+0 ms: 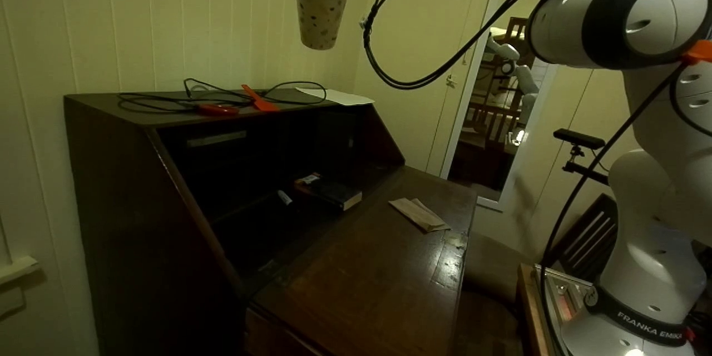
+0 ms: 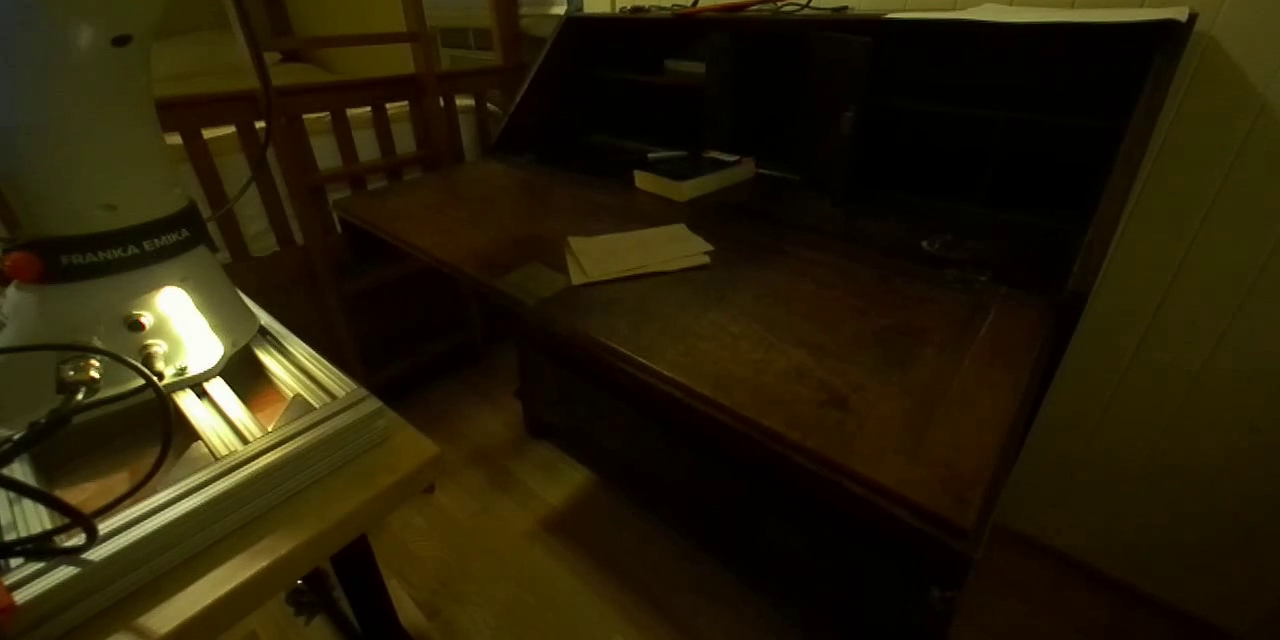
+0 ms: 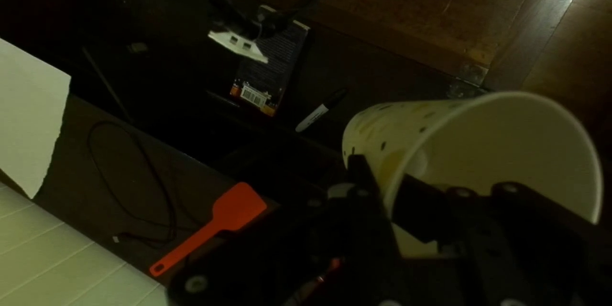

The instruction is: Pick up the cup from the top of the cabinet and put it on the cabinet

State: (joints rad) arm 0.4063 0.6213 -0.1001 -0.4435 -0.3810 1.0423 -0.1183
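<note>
In an exterior view, going left to right, one cabinet (image 1: 122, 194) stands by a panelled wall (image 1: 167, 22), its leaf (image 1: 356, 289) folded down. On its top lie black cables (image 1: 194, 102), too tangled to count; one red object (image 1: 218, 110), kind unclear; one orange spatula (image 1: 258, 101); and, at the right end, one white sheet (image 1: 342, 98), its torn edge plain in the wrist view. Lower, inside the open front, are one marker (image 1: 284, 197) and one book (image 1: 328, 193), near each other but apart in the wrist view.

Then comes the cup (image 1: 324, 11), just one, speckled, upright and up in the air, higher than the cabinet top and well apart from it. In the wrist view the gripper (image 3: 385, 177) is closed to a narrow pinch on the cup's wall, one of its two fingers (image 3: 418, 210) inside the cup and the other outside.

Farther right, on the leaf, lies one brown paper (image 1: 420, 214); whether it is a single folded sheet or two I cannot tell. Beyond it are one mirror (image 1: 478, 164) in a white frame, one camera (image 1: 578, 138) on a bracket, and one white arm (image 1: 648, 278), its base on a bench (image 2: 330, 500) in both exterior views.
</note>
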